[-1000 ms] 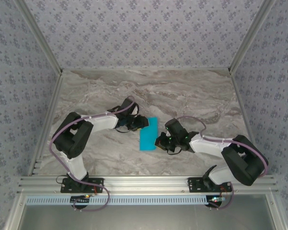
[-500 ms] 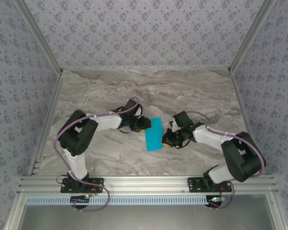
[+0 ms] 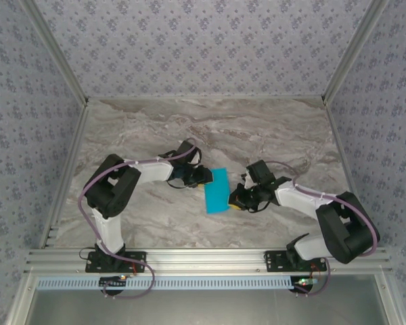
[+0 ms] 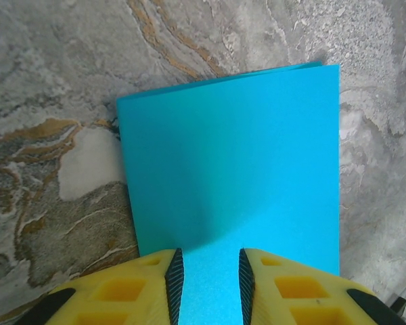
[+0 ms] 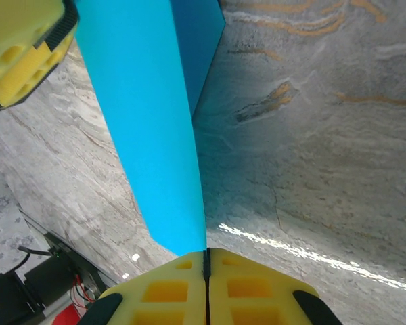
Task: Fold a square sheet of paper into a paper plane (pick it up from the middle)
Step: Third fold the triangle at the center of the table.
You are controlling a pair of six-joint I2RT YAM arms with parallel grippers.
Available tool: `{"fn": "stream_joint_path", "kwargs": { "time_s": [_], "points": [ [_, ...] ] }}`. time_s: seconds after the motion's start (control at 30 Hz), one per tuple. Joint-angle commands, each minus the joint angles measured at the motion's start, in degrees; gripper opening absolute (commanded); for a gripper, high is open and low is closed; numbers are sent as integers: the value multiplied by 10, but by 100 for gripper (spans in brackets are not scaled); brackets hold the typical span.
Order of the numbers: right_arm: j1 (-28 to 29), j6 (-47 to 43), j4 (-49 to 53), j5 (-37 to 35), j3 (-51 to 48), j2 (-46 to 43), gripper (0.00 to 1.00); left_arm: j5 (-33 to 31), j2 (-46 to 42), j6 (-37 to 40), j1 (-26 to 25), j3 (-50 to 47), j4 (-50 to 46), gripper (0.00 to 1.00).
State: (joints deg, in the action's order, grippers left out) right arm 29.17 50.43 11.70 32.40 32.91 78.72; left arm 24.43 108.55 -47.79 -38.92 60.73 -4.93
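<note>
Thin cyan-blue folded paper sheet (image 3: 217, 191) has slid rightward; your right gripper (image 5: 206, 254) pinches it, left gripper (image 4: 208, 261) unclenched, so expect creasing next.

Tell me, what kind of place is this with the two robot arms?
Probably a robot test booth, not a home. A left arm and a right arm are bolted to a metal rail beside a marble-look table, patterned walls box it in, and blue paper is between the arms.
</note>
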Motion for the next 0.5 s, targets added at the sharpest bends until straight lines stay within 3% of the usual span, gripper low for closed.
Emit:
{"fn": "stream_joint_path", "kwargs": {
  "time_s": [0.0,0.47],
  "points": [
    [5,20,-15,-2,-3,-9,8,-11,16,14,-7,12,-22,31],
    [50,46,-127,-47,64,98,8,-13,-9,25,-9,29,-34,31]
  ]
}}
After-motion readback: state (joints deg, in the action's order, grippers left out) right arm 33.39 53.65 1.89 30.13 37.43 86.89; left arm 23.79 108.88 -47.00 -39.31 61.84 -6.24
